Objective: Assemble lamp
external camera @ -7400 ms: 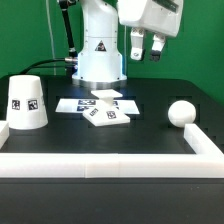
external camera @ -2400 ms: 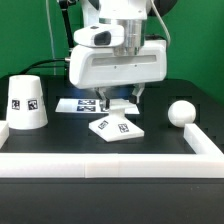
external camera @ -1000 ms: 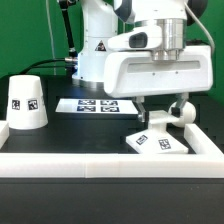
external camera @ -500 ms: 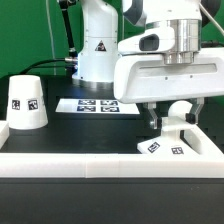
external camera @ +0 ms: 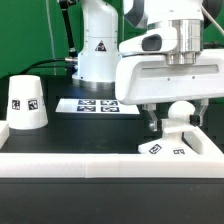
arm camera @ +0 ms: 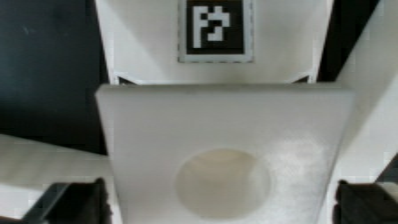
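The gripper [external camera: 168,133] hangs low over the near corner of the counter [external camera: 70,135] on the exterior view's right. Its jaws are opening around the lamp base [external camera: 165,150], one finger on each side of it. In the wrist view the base [arm camera: 222,120] fills the whole span between the two dark fingertips [arm camera: 71,203], but the gripper [arm camera: 217,200] is letting go of its side edges.

The base lies low on the counter with its tagged face up, tight in the corner formed by the white rail [external camera: 90,166] that runs along the near edge and up the right side. I cannot tell whether it touches the rail. From the wrist, a black-and-white tag [arm camera: 214,30] shows on the far part of the base, and a shallow round recess [arm camera: 222,185] sits between the fingers.

The ball-shaped bulb [external camera: 182,112] rests just beyond the base, partly hidden behind the gripper. The shade [external camera: 27,103] stands wide end down, well apart on the exterior view's left, its tag facing the camera. The marker board [external camera: 92,105] lies flat farther back, in front of the robot pedestal [external camera: 100,50].
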Available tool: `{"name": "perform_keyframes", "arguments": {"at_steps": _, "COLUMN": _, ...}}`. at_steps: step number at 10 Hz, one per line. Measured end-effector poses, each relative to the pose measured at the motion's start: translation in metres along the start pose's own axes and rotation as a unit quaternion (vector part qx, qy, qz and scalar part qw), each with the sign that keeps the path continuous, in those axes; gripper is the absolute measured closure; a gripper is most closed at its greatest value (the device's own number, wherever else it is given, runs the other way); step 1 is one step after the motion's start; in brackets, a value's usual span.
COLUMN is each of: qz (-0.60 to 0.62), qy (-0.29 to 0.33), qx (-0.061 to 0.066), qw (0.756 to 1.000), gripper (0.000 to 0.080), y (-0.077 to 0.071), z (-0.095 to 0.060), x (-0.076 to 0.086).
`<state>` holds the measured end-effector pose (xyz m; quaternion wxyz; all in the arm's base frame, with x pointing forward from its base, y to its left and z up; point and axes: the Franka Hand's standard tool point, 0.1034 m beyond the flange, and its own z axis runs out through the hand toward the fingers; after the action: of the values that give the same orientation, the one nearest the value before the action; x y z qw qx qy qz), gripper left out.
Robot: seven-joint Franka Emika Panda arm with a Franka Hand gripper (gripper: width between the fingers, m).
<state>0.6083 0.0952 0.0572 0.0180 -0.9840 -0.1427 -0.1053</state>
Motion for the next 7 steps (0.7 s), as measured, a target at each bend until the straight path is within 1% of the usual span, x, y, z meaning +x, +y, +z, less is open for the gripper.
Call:
{"name": "perform_keyframes", "arguments": {"at_steps": 1, "qz": -0.006, "qy": -0.001, "qx": -0.001, "qw": 1.000, "gripper": 0.0109, "y": 0.002, "z": -0.001, "x": -0.001}}
{"name": "perform_keyframes", "arguments": {"at_steps": 2, "qz": -0.010, "qy": -0.001, "qx": -0.002, "qw": 1.000, "gripper": 0.0109, "y": 0.005, "z": -0.007, "x": -0.003}}
{"name": "perform_keyframes", "arguments": {"at_steps": 4, "qz": -0.012, "qy": -0.012, "qx": -0.003, "qw": 1.000, "gripper": 0.0102, "y": 0.001, "z": -0.023, "x": -0.013}}
{"name": "perform_keyframes", "arguments": {"at_steps": 6, "qz": -0.014, "qy": -0.020, "qx": -0.003, "qw": 1.000, "gripper": 0.0101, "y": -0.011, "z": -0.043, "x": -0.037}}
{"name": "perform_keyframes", "arguments": {"at_steps": 7, "qz": -0.012, "qy": -0.021, "qx": -0.003, "qw": 1.000, "gripper": 0.0101, "y": -0.021, "z": -0.050, "x": -0.050}}
